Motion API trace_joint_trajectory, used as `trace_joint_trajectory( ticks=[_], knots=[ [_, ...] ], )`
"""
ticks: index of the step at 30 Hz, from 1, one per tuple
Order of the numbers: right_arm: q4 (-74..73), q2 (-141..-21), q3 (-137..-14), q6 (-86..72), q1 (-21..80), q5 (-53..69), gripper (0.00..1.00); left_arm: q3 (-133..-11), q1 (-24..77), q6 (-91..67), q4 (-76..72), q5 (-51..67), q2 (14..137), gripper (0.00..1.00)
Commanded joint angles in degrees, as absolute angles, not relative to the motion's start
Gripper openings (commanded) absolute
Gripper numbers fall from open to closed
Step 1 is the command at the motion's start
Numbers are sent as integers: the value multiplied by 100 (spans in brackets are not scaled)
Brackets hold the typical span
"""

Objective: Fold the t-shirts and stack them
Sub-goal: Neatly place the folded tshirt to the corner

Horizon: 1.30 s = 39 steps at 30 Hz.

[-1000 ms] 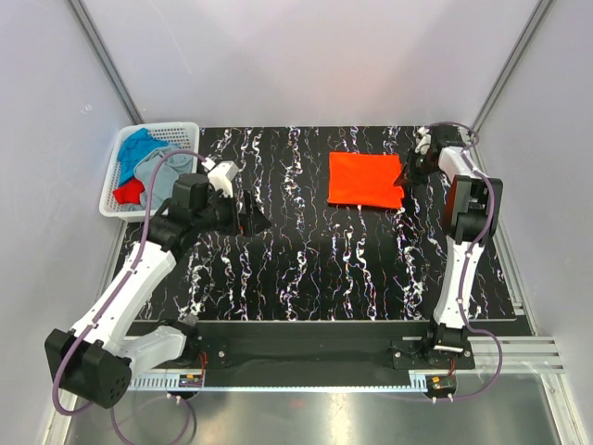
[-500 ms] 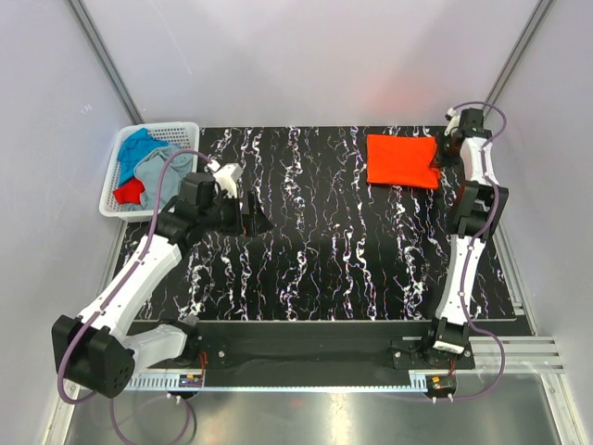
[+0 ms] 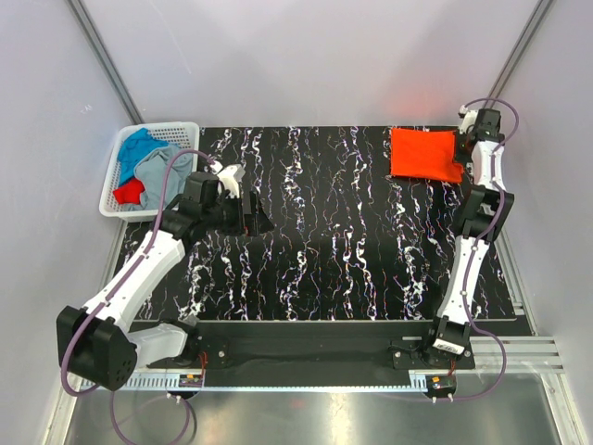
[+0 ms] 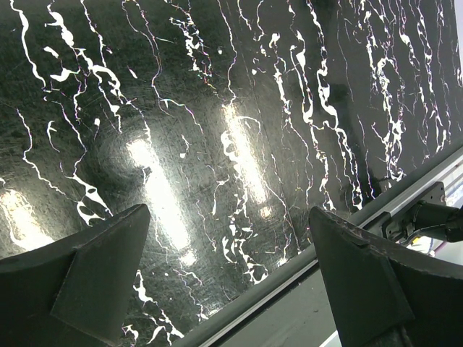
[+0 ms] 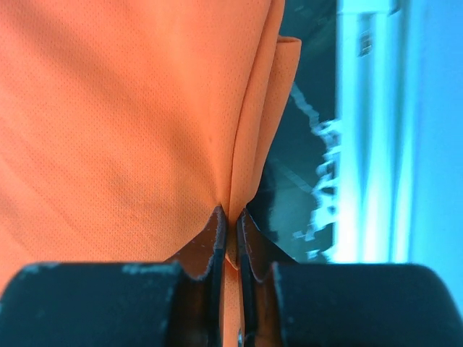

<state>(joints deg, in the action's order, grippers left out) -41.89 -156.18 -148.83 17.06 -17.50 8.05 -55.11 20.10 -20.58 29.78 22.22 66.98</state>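
No text, label, brand, number or sign can be read anywhere in these views, on cloth, arms or bench.

Four t-shirts in all: one orange t-shirt [image 3: 424,154] at two o'clock on the single tabletop [image 3: 324,269], plus one blue t-shirt [image 3: 139,146], one grey t-shirt [image 3: 163,171] and one red t-shirt [image 3: 130,192], bunched in the one white basket [image 3: 167,125] at ten o'clock. Two end effectors: the left end effector [image 3: 254,221] at nine o'clock and the right end effector [image 3: 460,148] at two o'clock.

bright even overhead light; glare patches on glossy tabletop [image 4: 239,152]; right wrist background overexposed, bluish.
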Motion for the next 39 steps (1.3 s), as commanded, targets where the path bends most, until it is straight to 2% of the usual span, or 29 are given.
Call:
trace_joint_trajectory(
  ticks=[1, 8, 16, 19, 21, 24, 29, 30, 31, 35, 39],
  knots=[
    [-3666, -15706, -15222, 2249, -1872, 748, 0, -5590, 1986, -2092, 2672, 2215, 6706, 98],
    [-3270, -15776, -15214, 3110, -1881, 431, 0, -5608, 1986, -2074, 2655, 2241, 6759, 98],
    [-2945, -15794, -15196, 3120, -1881, 677, 0, -5511, 1986, -2206, 2408, 2479, 6987, 98],
    [-2918, -15812, -15144, 3120, -1881, 624, 4, -5502, 1986, -2224, 2391, 2479, 6979, 98],
    [-2822, -15707, -15039, 3068, -1881, 519, 20, -5502, 1986, -2232, 2382, 2479, 6961, 98],
    [-2497, -15391, -14740, 2822, -1881, 203, 58, -5520, 1986, -2232, 2364, 2505, 6909, 98],
    [-2039, -14600, -13993, 2252, -1881, -122, 77, -5563, 1986, -2171, 2294, 2461, 6671, 98],
    [-2065, -14364, -13940, 2102, -1872, -227, 84, -5642, 1978, -2162, 2259, 2426, 6584, 98],
    [-2239, -14240, -13879, 1927, -1863, -455, 99, -5695, 1978, -2188, 2198, 2382, 6548, 98],
    [-3101, -13371, -13476, 558, -1802, -843, 100, -5819, 1978, -2460, 1621, 2206, 6180, 98],
    [-3986, -11704, -12273, -543, -1592, -949, 100, -5398, 1978, -2751, 302, 2031, 5547, 99]
  ],
)
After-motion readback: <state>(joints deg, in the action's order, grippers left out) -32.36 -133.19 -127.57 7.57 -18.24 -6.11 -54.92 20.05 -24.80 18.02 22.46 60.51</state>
